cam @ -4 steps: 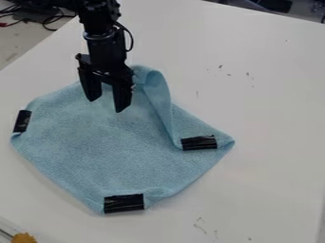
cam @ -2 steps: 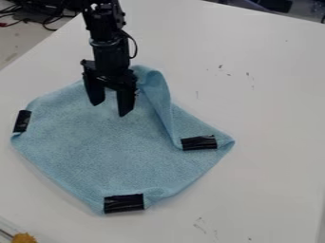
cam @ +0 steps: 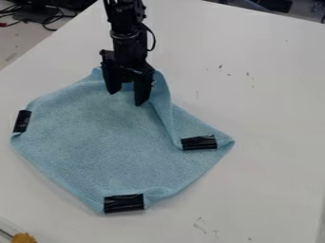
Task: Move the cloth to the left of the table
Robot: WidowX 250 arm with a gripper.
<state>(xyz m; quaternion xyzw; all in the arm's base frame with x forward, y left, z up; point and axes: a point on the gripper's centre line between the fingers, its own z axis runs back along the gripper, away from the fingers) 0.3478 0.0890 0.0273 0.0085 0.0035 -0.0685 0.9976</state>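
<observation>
So my gripper's spread wide, nothing in it, over the blue cloth's far part.

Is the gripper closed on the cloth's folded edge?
No, the gripper hangs over the cloth with its fingers spread apart.

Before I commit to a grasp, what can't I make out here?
Camera view:
- Far edge of the blue cloth: partly hidden behind the gripper.
- Whether the gripper touches the cloth or hovers over it: the slanted angle doesn't settle it.
- Underside of the folded flap: covered by the cloth itself.
- Full shape of the yellow-orange item: cut off by the bottom edge.
</observation>
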